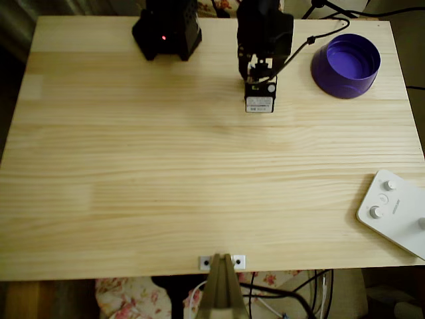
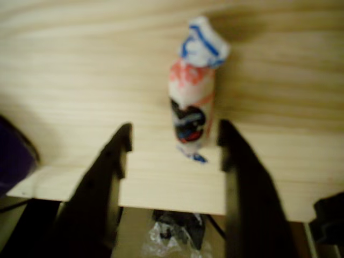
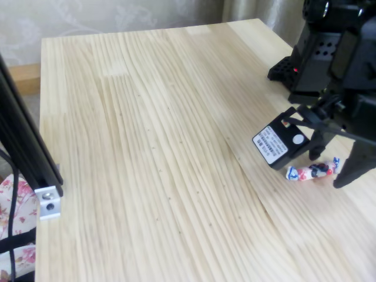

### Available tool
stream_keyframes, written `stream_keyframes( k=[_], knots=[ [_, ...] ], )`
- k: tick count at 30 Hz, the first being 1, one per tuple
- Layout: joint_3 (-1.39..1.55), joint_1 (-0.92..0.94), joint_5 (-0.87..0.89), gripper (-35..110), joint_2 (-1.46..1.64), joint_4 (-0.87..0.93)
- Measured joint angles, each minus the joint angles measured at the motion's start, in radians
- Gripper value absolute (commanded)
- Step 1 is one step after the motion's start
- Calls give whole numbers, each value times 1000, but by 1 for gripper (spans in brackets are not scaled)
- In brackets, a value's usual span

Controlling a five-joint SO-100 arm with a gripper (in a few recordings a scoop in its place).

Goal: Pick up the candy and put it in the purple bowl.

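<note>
The candy (image 2: 192, 102) is a slim pink-and-white wrapped sweet with a dark mark and blue-white twisted ends. It lies flat on the wooden table (image 1: 199, 166), near the arm's side of it. My gripper (image 2: 176, 131) is open, with one black finger on each side of the candy's near end and not touching it. In the fixed view the candy (image 3: 311, 171) lies between the lowered fingers of the gripper (image 3: 332, 167). From overhead, the gripper (image 1: 259, 76) covers the candy. The purple bowl (image 1: 345, 65) stands upright to the gripper's left, apart from it.
A black box with a red light (image 1: 166, 30) stands at the back, to the arm's right. A white device with knobs (image 1: 395, 212) lies at the front left corner. A black post (image 3: 23, 141) rises at the table's edge.
</note>
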Motion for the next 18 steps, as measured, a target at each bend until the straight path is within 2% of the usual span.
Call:
stream_keyframes(
  k=[10, 15, 18],
  knots=[
    [15, -5, -3, 10, 40, 25],
    [17, -5, -9, 10, 43, 31],
    [17, -5, -9, 16, 43, 31]
  ],
)
